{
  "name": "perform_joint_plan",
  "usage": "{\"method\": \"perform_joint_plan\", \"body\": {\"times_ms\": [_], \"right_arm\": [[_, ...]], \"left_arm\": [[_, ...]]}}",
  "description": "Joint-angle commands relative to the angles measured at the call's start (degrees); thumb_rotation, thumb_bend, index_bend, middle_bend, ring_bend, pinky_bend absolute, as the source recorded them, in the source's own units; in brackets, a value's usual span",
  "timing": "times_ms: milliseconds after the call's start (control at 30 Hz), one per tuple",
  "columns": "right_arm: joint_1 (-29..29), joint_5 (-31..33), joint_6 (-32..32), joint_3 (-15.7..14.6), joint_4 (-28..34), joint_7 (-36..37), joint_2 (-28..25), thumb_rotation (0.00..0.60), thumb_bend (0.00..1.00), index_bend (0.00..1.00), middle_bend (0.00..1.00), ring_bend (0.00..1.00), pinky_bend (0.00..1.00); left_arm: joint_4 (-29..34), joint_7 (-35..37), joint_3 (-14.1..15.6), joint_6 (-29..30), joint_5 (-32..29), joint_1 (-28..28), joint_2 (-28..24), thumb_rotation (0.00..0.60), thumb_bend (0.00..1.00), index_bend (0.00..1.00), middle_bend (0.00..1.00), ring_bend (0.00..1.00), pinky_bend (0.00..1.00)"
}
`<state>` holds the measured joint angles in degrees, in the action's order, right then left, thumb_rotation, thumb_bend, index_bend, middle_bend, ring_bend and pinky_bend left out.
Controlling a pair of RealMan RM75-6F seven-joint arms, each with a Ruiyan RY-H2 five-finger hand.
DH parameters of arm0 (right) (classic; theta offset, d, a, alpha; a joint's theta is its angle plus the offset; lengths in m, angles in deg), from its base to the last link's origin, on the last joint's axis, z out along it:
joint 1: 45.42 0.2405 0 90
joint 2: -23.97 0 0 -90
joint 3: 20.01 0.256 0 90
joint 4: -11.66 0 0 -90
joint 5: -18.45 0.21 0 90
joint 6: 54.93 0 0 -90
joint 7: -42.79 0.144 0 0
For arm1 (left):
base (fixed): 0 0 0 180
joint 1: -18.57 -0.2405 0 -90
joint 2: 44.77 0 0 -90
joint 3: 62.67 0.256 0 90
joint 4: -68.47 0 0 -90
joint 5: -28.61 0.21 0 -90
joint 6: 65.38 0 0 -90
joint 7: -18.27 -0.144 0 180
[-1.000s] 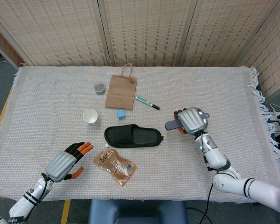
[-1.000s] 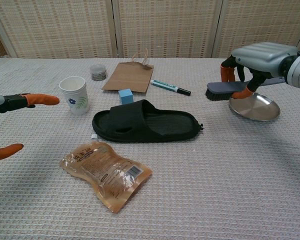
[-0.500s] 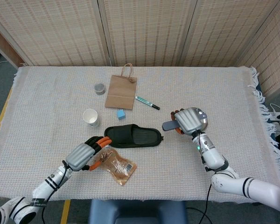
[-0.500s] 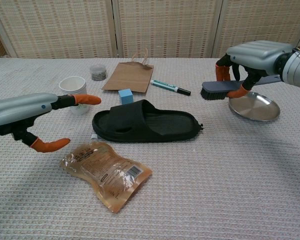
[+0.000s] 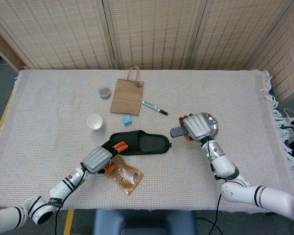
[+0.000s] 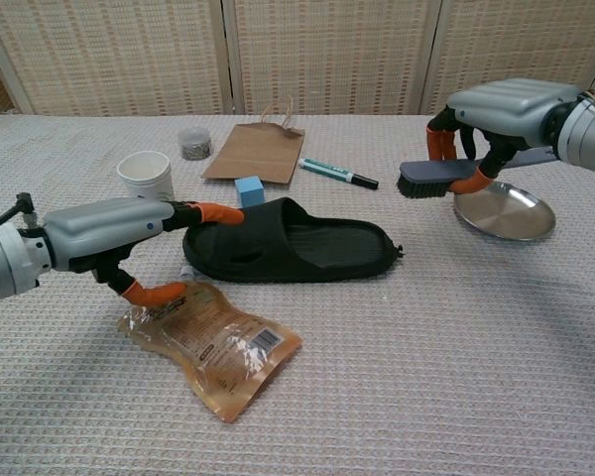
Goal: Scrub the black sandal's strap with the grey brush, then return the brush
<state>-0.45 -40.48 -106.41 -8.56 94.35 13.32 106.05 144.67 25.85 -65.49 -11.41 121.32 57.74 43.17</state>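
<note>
The right robot hand (image 6: pixel 501 107) holds the grey brush (image 6: pixel 438 179) clear of the desk (image 6: pixel 476 377), bristles down, above the near edge of a steel dish (image 6: pixel 511 216) and well apart from the sandal (image 6: pixel 288 248). The left robot hand (image 6: pixel 114 226) has its fingers spread and holds nothing; its upper fingertips (image 6: pixel 221 212) reach the sandal's strap end, the thumb low over a snack pouch (image 6: pixel 213 342).

If that left hand does not pin the sandal, I judge the brush strokes could shove it across the cloth toward the blue block (image 6: pixel 249 189) or the cup (image 6: pixel 146 176). The thumb may also drag the pouch.

The sandal is a matte black slide lying flat mid-desk, its broad strap at the left end.
</note>
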Motion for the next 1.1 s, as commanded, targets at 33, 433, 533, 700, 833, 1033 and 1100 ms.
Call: {"method": "perform_joint_plan", "body": {"times_ms": [33, 433, 533, 700, 833, 1033, 1100], "right_arm": [[0.2, 0.1, -0.1, -0.1, 0.4, -0.1, 0.0, 0.600, 0.30, 0.76, 0.58, 0.48, 0.70], [1.1, 1.2, -0.6, -1.5, 0.7, -2.8, 1.3, 0.600, 0.31, 0.77, 0.59, 0.48, 0.70], [1.7, 1.5, -0.6, -2.0, 0.6, -3.9, 2.3, 0.600, 0.31, 0.77, 0.59, 0.48, 0.70], [2.1, 2.0, -1.0, -2.3, 0.5, -4.8, 3.0, 0.600, 0.31, 0.77, 0.59, 0.48, 0.70], [2.4, 2.5, -1.1, -2.6, 0.3, -5.3, 3.5, 0.600, 0.31, 0.77, 0.59, 0.48, 0.70], [2.9, 1.8, -1.7, -3.0, 0.7, -6.4, 3.8, 0.600, 0.33, 0.78, 0.60, 0.49, 0.70], [3.0, 1.6, -2.2, -3.2, 1.0, -7.3, 3.7, 0.600, 0.34, 0.79, 0.61, 0.49, 0.70]], "left_arm": [[-2.6, 2.4, 0.8, 0.0, 0.0, 0.6, 1.4, 0.600, 0.46, 0.00, 0.00, 0.00, 0.06], [-6.8, 5.3, 1.1, -0.3, -0.6, 2.1, 4.2, 0.600, 0.46, 0.00, 0.00, 0.00, 0.06], [-9.2, 5.5, 2.0, -1.9, -1.5, 2.3, 5.8, 0.600, 0.46, 0.00, 0.00, 0.00, 0.06], [-11.5, 6.5, 3.2, -2.5, -1.8, 2.3, 7.3, 0.600, 0.46, 0.00, 0.00, 0.00, 0.06], [-12.3, 7.1, 3.3, -2.3, -1.9, 2.5, 7.6, 0.600, 0.46, 0.00, 0.00, 0.00, 0.06], [-11.9, 7.4, 3.7, -2.4, -2.0, 2.9, 7.2, 0.600, 0.46, 0.00, 0.00, 0.00, 0.06], [-11.9, 7.5, 3.7, -2.6, -2.3, 3.0, 7.2, 0.600, 0.46, 0.00, 0.00, 0.00, 0.06]]}}
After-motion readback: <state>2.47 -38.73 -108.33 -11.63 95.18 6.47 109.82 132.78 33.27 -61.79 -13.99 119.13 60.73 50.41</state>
